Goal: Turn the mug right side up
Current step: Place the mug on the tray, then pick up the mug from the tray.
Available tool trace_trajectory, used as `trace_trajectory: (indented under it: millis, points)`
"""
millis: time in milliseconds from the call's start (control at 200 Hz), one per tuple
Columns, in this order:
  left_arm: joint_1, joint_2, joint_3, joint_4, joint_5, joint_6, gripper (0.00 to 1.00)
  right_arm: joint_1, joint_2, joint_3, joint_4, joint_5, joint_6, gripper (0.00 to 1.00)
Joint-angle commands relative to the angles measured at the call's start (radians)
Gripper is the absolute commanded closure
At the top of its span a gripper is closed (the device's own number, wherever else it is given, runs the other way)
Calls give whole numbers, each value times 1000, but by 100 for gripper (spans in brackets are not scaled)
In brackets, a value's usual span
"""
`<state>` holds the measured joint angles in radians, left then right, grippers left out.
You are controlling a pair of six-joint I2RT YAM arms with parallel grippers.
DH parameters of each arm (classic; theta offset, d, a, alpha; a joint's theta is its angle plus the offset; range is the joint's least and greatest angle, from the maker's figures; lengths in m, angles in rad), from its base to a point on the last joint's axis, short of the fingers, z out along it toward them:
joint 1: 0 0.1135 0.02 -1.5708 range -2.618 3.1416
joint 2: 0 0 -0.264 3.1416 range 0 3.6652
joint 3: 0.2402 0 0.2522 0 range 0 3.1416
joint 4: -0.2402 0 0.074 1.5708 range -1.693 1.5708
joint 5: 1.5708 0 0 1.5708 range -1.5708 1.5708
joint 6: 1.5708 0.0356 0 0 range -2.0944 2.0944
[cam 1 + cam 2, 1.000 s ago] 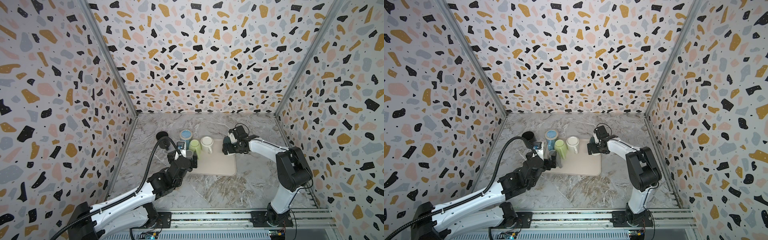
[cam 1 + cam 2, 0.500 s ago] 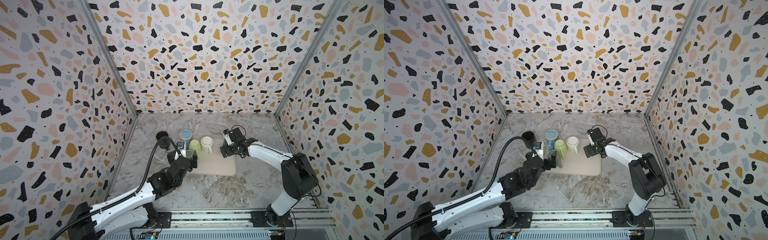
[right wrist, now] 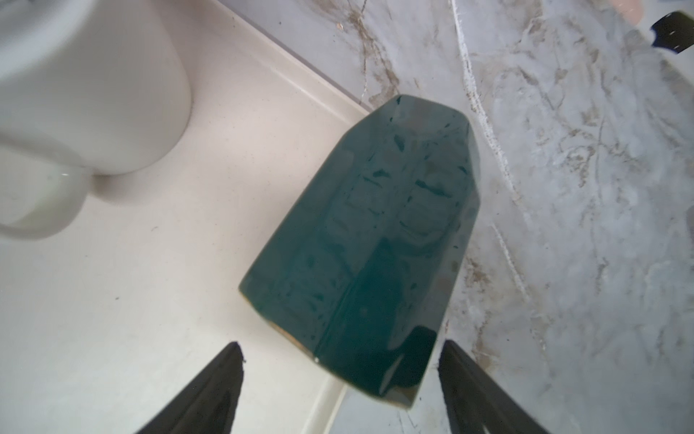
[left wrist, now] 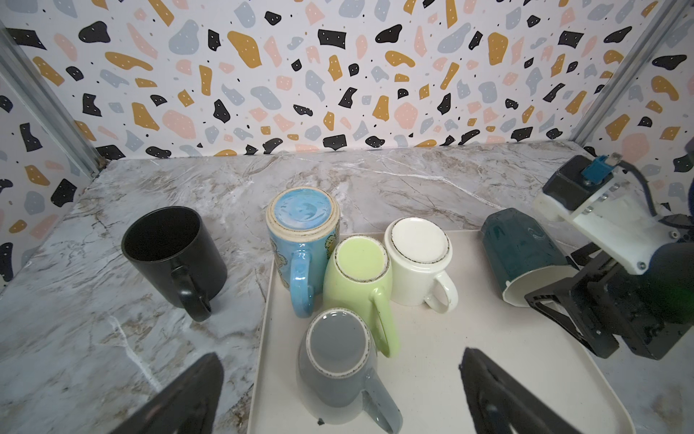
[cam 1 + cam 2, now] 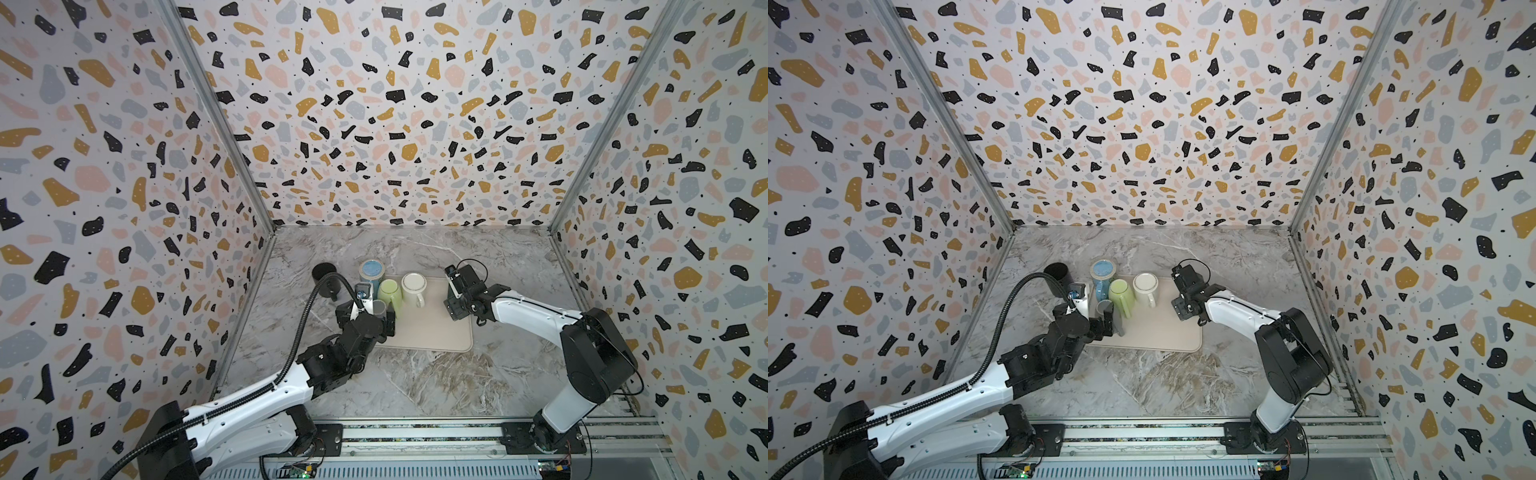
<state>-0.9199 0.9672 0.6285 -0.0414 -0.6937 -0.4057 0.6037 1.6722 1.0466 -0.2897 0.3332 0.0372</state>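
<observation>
Hovering with jaws spread wide above the grey mug [image 4: 334, 360], the left hand [image 4: 340, 354] stands by as the right hand [image 3: 338, 345] straddles the tipped teal mug [image 3: 375, 233] across the tray's [image 5: 432, 332] right edge, grip impossible to tell, where a lopsided squeeze could skid it away.
</observation>
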Motion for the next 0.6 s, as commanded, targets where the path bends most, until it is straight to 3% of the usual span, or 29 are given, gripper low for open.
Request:
trace_trajectory:
  millis: [0,215,596]
  points:
    - [6,1,-17,41,-23,3,0,13,32,24,20,93,-19,27]
    - [9,16,-18,47,-24,7,0,21,91,53,56,157,-17,49]
    - [18,29,-19,49,-23,8,0,22,110,112,5,132,17,81]
